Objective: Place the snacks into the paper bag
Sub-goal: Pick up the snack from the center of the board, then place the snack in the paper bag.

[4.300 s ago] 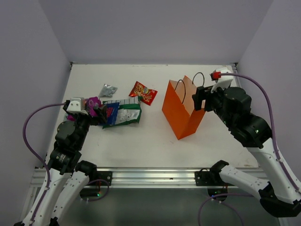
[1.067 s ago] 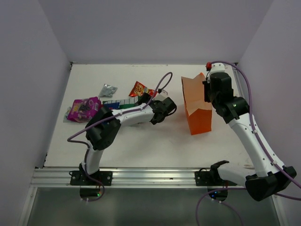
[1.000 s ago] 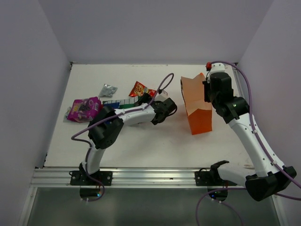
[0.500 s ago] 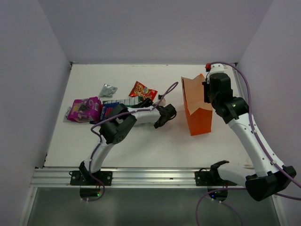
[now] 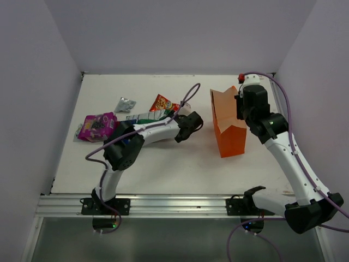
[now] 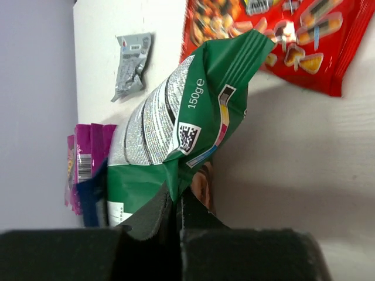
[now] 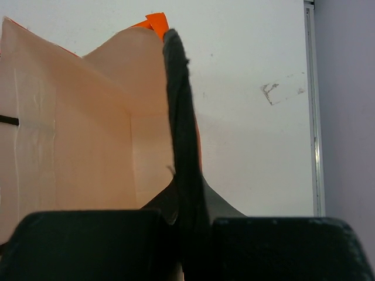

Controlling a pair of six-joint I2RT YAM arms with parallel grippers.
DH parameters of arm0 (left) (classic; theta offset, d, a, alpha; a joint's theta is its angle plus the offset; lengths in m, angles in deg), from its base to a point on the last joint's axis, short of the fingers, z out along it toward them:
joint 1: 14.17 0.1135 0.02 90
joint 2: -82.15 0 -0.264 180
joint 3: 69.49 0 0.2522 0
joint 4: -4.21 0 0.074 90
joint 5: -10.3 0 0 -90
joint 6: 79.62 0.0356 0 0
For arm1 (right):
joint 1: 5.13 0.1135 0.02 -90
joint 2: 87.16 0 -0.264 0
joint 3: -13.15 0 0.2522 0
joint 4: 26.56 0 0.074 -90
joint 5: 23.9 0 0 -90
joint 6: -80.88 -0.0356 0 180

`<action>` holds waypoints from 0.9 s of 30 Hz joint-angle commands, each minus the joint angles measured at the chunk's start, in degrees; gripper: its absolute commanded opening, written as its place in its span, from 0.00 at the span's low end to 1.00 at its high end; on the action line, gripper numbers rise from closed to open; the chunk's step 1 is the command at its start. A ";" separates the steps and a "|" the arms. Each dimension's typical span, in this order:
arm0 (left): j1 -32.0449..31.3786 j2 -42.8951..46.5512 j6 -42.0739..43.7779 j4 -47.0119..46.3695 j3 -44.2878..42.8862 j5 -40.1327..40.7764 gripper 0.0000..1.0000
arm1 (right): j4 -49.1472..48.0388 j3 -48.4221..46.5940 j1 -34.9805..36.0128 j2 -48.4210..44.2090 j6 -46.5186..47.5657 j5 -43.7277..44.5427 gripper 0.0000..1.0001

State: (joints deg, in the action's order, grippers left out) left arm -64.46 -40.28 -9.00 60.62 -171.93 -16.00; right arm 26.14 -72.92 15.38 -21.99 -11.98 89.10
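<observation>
Since a second ago the left gripper (image 6: 177,202) has shut on the green packet (image 6: 176,134), pinching its near edge. Bag (image 5: 229,128) stands upright to that gripper's right, mouth up, one wall clamped by the closed right gripper (image 7: 174,58). The green packet's long axis runs away from the left fingers, toward the purple and blue (image 6: 91,202) packets. Judging by this, the carry goes rightward, by the left arm.

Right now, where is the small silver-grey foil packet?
The silver-grey packet lies left of centre in the top view, just beyond the magenta-purple foil packet and left of the red foil packet.
</observation>
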 commanded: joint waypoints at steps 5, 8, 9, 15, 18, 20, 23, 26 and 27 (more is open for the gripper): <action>-0.26 21.24 -1.81 -2.40 -2.54 -10.17 0.00 | -1.67 -0.37 0.05 -0.22 0.66 -0.77 0.00; -0.26 27.04 -2.24 -3.97 -2.28 -14.39 0.00 | -2.11 -0.20 -0.03 -0.22 0.74 -1.47 0.00; -0.26 28.46 -2.68 -4.42 -2.11 -15.09 0.00 | -2.11 -0.20 0.14 -0.04 0.74 -1.65 0.00; -0.26 41.29 -5.49 -10.82 0.00 -24.74 0.00 | -2.11 -0.46 1.46 1.45 0.92 -0.51 0.00; -0.26 48.06 -6.55 -16.27 1.67 -29.75 0.00 | -2.11 -0.81 2.77 1.81 0.92 0.72 0.00; -0.26 52.11 -6.99 -19.70 2.11 -32.23 0.00 | -2.37 -0.81 3.22 2.07 0.66 1.51 0.00; -0.26 55.98 -8.39 -24.80 2.81 -37.06 0.00 | -2.46 -0.64 4.01 2.51 -0.22 2.65 0.00; -0.26 58.52 -10.41 -30.42 3.78 -40.67 0.00 | -2.90 -0.37 5.23 3.21 -0.93 3.45 0.00; -0.34 58.88 -11.29 -31.83 4.04 -41.98 0.00 | -2.73 -0.46 5.50 3.39 -0.93 3.54 0.00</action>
State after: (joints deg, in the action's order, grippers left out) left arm -64.70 17.31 -16.49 40.67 -169.00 -51.93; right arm 25.29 -72.90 19.88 -19.31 -12.06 90.70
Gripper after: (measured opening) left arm 0.027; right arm 0.015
